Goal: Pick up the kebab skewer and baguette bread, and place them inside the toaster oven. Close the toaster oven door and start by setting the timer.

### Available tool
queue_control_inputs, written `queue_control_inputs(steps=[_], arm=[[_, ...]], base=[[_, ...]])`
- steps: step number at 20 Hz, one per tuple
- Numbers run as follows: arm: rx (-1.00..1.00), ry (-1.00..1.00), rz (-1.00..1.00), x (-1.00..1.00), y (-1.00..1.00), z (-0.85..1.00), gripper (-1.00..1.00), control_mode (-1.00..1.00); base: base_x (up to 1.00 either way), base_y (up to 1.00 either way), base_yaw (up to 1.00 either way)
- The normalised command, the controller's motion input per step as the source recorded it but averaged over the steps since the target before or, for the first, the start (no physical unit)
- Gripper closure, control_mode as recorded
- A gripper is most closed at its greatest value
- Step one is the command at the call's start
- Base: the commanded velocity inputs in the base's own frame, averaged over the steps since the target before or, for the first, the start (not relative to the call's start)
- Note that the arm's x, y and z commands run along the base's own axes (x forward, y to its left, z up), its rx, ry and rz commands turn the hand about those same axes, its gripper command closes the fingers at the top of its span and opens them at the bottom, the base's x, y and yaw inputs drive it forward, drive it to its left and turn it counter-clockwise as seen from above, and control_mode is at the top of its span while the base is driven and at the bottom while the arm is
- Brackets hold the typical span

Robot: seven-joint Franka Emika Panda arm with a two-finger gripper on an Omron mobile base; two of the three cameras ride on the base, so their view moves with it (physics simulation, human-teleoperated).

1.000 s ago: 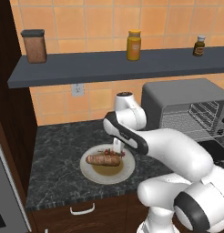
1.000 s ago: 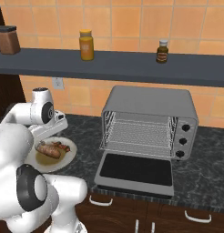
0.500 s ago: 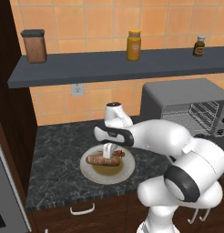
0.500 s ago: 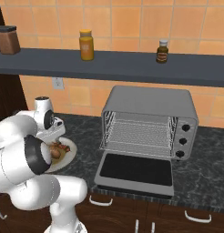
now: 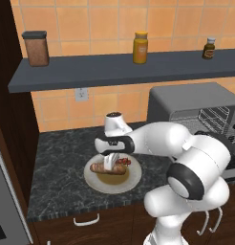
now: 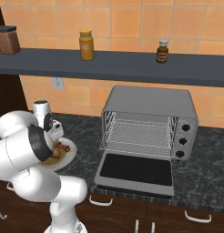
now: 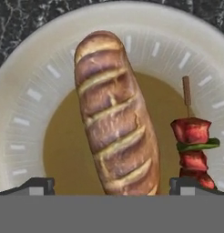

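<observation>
The light-brown baguette bread lies on a white plate, with the kebab skewer of red chunks beside it. My gripper hangs just above the plate, open, its fingertips standing on either side of the loaf's middle and holding nothing. In the left base view the gripper points down onto the baguette bread, and the skewer shows just right of it. To the right stands the grey toaster oven, its door folded down flat and its wire rack bare.
The plate sits near the dark counter's front edge. A dark cabinet side rises at the left. A shelf above carries a brown canister, a yellow jar and a small dark bottle. Knobs line the oven's right side.
The arm has swung left and come down, so the hand is now low over the plate and its open fingers straddle the baguette. The food and the oven have not moved.
</observation>
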Motion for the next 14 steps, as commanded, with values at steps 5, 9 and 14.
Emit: queue_control_inputs(steps=[5,9,14], arm=[[0.00,0.00,0.02,0.00,0.11,-0.25,-1.00,-1.00],[0.00,0.00,0.01,0.00,0.14,-0.30,-1.00,-1.00],[0.00,-0.02,0.02,0.03,0.02,-0.20,-1.00,-1.00]], base=[[0.00,0.00,0.00],[0.00,0.00,0.00],[0.00,0.00,0.00]])
